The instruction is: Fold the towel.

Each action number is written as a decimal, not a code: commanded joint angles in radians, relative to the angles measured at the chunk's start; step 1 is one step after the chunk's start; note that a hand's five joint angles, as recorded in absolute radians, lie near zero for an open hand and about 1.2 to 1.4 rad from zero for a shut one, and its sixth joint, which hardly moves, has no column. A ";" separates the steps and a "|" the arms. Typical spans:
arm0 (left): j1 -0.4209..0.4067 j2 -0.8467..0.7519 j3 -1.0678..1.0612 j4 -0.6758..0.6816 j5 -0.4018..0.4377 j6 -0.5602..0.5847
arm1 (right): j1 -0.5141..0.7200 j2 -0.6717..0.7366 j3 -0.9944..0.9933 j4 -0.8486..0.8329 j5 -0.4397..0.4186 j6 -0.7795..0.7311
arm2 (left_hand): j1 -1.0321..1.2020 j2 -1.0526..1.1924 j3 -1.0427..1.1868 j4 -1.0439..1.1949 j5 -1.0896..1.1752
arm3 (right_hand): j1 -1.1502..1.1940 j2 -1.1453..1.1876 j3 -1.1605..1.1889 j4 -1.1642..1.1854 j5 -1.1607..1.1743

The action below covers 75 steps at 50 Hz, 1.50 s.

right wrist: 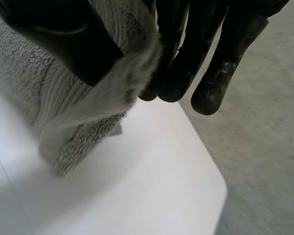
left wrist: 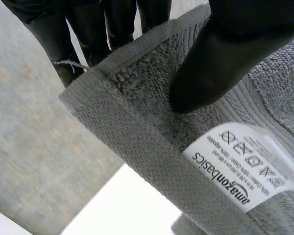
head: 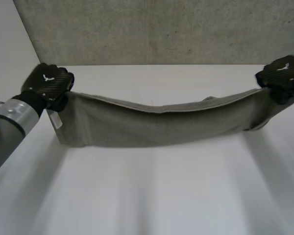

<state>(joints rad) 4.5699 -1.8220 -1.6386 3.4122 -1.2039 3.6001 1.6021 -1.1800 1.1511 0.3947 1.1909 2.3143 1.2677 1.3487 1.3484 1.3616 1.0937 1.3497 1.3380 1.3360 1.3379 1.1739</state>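
Note:
A grey towel (head: 152,122) hangs doubled in a long sagging band above the white table (head: 152,196), stretched between both hands. My left hand (head: 49,81) is shut on its left end; in the left wrist view the thumb (left wrist: 220,63) presses the towel corner (left wrist: 137,112) against the fingers behind, just above a white label (left wrist: 240,166). My right hand (head: 283,73) is shut on the right end; in the right wrist view the thumb (right wrist: 63,39) pinches the towel edge (right wrist: 78,107) against the fingers (right wrist: 220,63).
A grey concrete wall (head: 152,29) rises behind the table's far edge. The table's rounded corner (right wrist: 215,191) lies under my right hand, with grey floor (right wrist: 264,147) beyond it.

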 commanded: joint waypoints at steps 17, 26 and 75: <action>-0.046 -0.571 0.623 -0.117 -0.085 0.002 | 0.130 0.545 -0.468 -0.172 0.150 0.013 | 0.129 0.048 0.048 0.035 0.128 | 0.047 0.058 0.060 0.058 0.048; -0.052 -0.643 0.691 -0.120 -0.130 0.002 | 0.130 0.645 -0.579 -0.174 0.171 0.014 | -0.726 -0.807 -0.806 -0.820 -0.726 | -0.440 -0.428 -0.426 -0.428 -0.438; -0.037 -0.272 0.215 -0.083 -0.204 -0.093 | 0.102 0.226 0.039 -0.433 0.233 0.254 | -1.063 -1.144 -1.144 -1.157 -1.064 | -1.175 -1.164 -1.162 -1.163 -1.174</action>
<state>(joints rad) 4.5248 -2.1266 -1.3807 3.3301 -1.4091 3.5242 1.6987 -0.8581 0.9992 -0.0834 1.4238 2.5647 0.2601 0.2543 0.2550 0.2645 0.0563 0.2315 0.2327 0.2392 0.2511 0.0594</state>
